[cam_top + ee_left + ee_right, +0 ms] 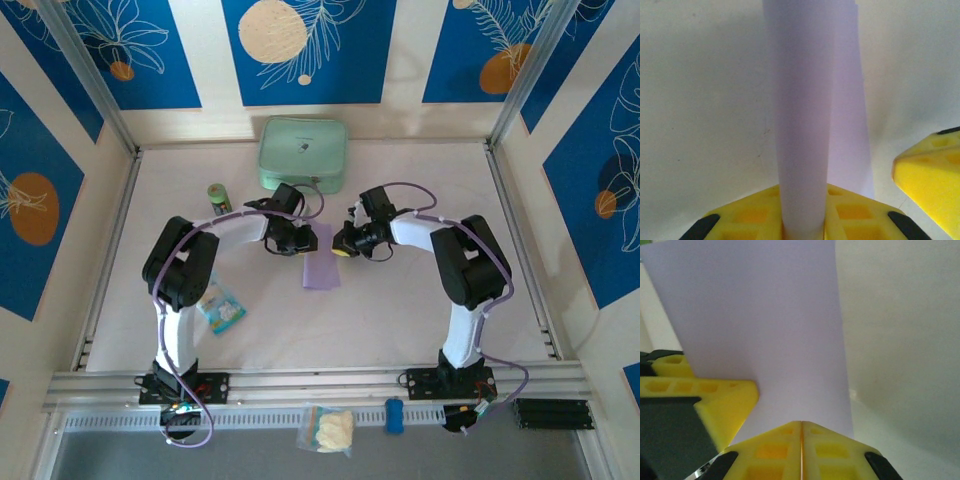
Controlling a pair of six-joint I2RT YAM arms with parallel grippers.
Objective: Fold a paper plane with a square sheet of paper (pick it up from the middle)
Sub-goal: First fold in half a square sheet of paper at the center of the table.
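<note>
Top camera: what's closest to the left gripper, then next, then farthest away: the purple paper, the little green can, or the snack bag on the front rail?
1. The purple paper: pinched in the left gripper, just to its right.
2. The little green can: farther back on the table, to its left.
3. The snack bag: far off on the front rail, between the arm bases.

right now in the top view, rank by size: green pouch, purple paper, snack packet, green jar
1. mint-green pouch
2. purple paper and snack packet: look alike, paper partly covered
3. green jar
</note>
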